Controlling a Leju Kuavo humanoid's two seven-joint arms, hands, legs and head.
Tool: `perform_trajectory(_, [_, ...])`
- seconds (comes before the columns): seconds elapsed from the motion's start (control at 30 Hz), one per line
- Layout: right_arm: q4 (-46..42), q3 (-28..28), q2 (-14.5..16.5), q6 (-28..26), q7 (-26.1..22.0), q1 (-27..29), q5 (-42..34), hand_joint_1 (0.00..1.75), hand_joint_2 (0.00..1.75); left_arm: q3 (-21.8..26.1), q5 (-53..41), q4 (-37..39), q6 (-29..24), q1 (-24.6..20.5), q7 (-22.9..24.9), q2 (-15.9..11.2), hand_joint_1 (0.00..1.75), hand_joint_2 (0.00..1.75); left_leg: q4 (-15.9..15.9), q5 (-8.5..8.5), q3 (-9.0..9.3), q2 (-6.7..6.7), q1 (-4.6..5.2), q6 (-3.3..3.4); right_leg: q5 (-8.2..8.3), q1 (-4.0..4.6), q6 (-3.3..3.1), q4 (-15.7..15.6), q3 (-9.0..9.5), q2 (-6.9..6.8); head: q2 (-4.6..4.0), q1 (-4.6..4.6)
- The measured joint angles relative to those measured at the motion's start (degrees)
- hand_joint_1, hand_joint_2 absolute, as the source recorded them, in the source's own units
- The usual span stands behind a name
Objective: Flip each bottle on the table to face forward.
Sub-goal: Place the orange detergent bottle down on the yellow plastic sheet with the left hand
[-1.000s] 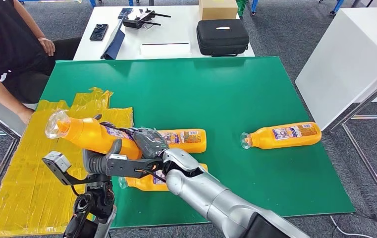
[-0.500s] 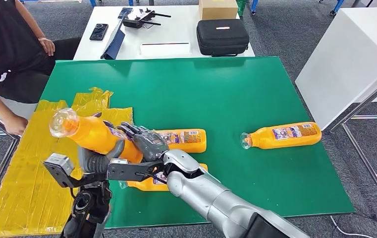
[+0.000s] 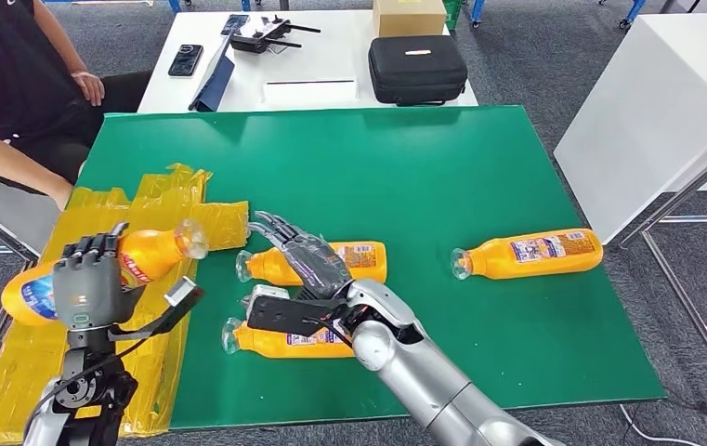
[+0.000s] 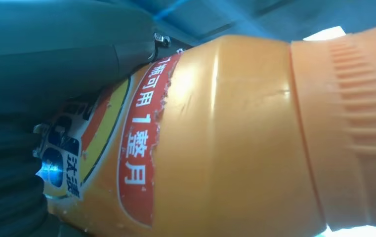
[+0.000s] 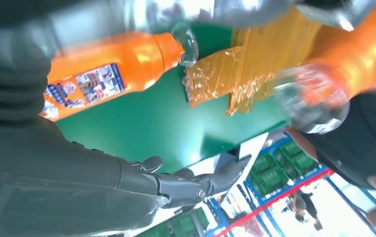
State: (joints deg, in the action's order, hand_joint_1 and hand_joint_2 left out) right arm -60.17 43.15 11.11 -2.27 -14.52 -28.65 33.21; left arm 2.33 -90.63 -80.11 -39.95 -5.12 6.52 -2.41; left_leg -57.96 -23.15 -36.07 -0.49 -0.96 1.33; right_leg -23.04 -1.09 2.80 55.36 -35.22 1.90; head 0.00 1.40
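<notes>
A green table (image 3: 442, 167) fills the middle of the head view, with crumpled yellow plastic sheeting (image 3: 43, 307) draped over its left end and a white table (image 3: 331, 65) beyond it carrying a black case (image 3: 417, 68), a cardboard box (image 3: 408, 16) and a phone (image 3: 186, 59). A person (image 3: 24, 84) in black sits at the far left. Four orange bottles are in sight — three lie on their sides on the green top, one is lifted. The right bottle (image 3: 528, 254) lies alone near the right edge, its label up; the middle bottle (image 3: 317, 263) and the near bottle (image 3: 284, 341) lie close together, caps pointing left. The left hand (image 3: 85, 283) grasps the held bottle (image 3: 98, 269) around its body above the yellow sheeting, clear cap pointing right; up close its red label band reads "瓶可用 1 整月". The right hand (image 3: 305, 255) hovers over the middle bottle with fingers spread, holding nothing.
</notes>
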Motion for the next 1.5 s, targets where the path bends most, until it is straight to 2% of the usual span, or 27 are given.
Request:
perform_trajectory(0.07, [-3.4, -0.2, -1.5, 0.5, 0.8, 1.9, 1.7, 0.0, 1.75, -4.5, 0.4, 4.0, 0.0, -0.7, 7.4, -2.9, 1.75, 1.75, 0.0, 0.0, 0.0, -0.08, -0.01, -0.01, -0.04, 0.02, -0.04, 0.0, 0.04, -0.07, 0.0, 0.01])
perform_trajectory(0.13, [-6.3, -0.3, -3.1, 0.6, 1.5, 3.8, 3.4, 0.0, 1.75, -8.5, 0.5, 8.3, 0.0, -1.2, 9.7, -4.6, 1.75, 1.75, 0.0, 0.0, -0.02, -0.09, -0.03, -0.01, -0.05, 0.0, -0.07, 0.0, 0.09, -0.09, 0.0, -0.01])
perform_trajectory(0.27, [-9.7, -0.2, -5.1, 0.5, 2.1, 6.5, 4.9, 0.0, 1.75, -13.0, 0.6, 13.9, 0.2, -1.7, 9.4, -6.0, 1.75, 1.75, 0.0, -0.01, -0.08, 0.1, 0.03, -0.01, 0.08, -0.06, -0.22, 0.0, -0.01, 0.03, 0.0, -0.04])
perform_trajectory(0.43, [-11.3, 0.0, -6.9, 3.1, 5.9, 8.5, 10.1, 0.0, 1.75, -13.4, 0.8, 20.0, 3.2, -4.1, 3.6, -5.6, 1.75, 1.75, 0.0, 0.01, -0.09, -0.08, 0.1, -0.01, 0.07, -0.08, -0.22, 0.0, 0.04, -0.05, 0.0, -0.02])
perform_trajectory(0.47, [-11.3, 0.2, -7.2, 3.7, 7.0, 9.0, 11.4, 0.0, 1.75, -13.0, 0.9, 21.1, 3.4, -4.7, 2.6, -5.3, 1.56, 1.75, 0.0, 0.02, -0.09, -0.09, 0.1, -0.01, 0.07, -0.07, -0.22, 0.0, 0.06, -0.07, 0.0, -0.02])
perform_trajectory(0.57, [-11.3, 0.7, -8.3, 4.9, 9.3, 10.2, 14.0, 0.0, 1.75, -11.4, 0.8, 23.5, 3.7, -6.3, 0.5, -4.2, 0.27, 1.75, 0.0, 0.03, -0.08, -0.09, 0.1, -0.03, 0.07, -0.08, -0.22, 0.0, 0.09, -0.08, 0.0, -0.01])
perform_trajectory(0.6, [-11.3, 0.9, -8.7, 5.4, 10.0, 10.6, 14.5, 0.0, 1.75, -11.0, 0.8, 23.9, 3.8, -6.5, 0.1, -4.0, 0.02, 1.75, 0.0, 0.04, -0.08, -0.08, 0.1, -0.04, 0.08, -0.08, -0.22, 0.0, 0.09, -0.08, 0.0, -0.01])
perform_trajectory(0.73, [-11.2, 1.7, -10.4, 9.6, 14.9, 11.6, 17.8, 0.0, 1.75, -8.8, 0.8, 24.5, 4.9, -6.7, -1.4, -3.0, 0.0, 0.0, 0.0, 0.06, -0.06, -0.1, 0.1, -0.05, 0.08, -0.08, -0.22, 0.0, 0.1, -0.09, 0.0, -0.02])
perform_trajectory(1.07, [-10.4, 2.2, -15.1, 11.1, 19.6, 13.7, 23.0, 0.0, 1.75, -3.5, 0.8, 21.9, 5.8, -3.7, -3.4, -1.0, 0.0, 0.0, 0.0, 0.05, 0.04, -0.04, 0.1, -0.05, 0.07, -0.08, -0.22, 0.0, 0.18, -0.08, 0.0, -0.01])
perform_trajectory(1.23, [-10.4, 2.2, -16.3, 11.2, 20.9, 14.0, 24.6, 0.0, 1.75, -1.5, 4.5, 19.2, 5.8, -1.8, -6.9, -0.2, 0.0, 0.0, 0.0, 0.05, 0.12, -0.02, 0.1, -0.06, 0.07, -0.07, -0.23, 0.0, 0.22, -0.07, 0.0, 0.0])
perform_trajectory(1.3, [-10.2, 2.1, -16.4, 11.0, 21.4, 14.2, 25.4, 0.0, 1.75, -0.8, 11.4, 17.7, 6.0, -1.1, -10.9, 0.1, 0.0, 0.0, 0.0, 0.05, 0.14, -0.02, 0.1, -0.06, 0.06, -0.06, -0.24, 0.0, 0.23, -0.07, 0.0, 0.01])
perform_trajectory(1.5, [-8.3, 2.0, -16.1, 9.4, 21.1, 14.3, 27.7, 0.0, 1.75, 1.8, 41.6, 9.6, 9.6, 1.3, -26.8, 1.7, 0.0, 0.0, 0.0, 0.02, 0.31, -0.01, 0.09, -0.09, -0.02, -0.06, -0.36, 0.0, 0.37, -0.04, 0.0, 0.0])
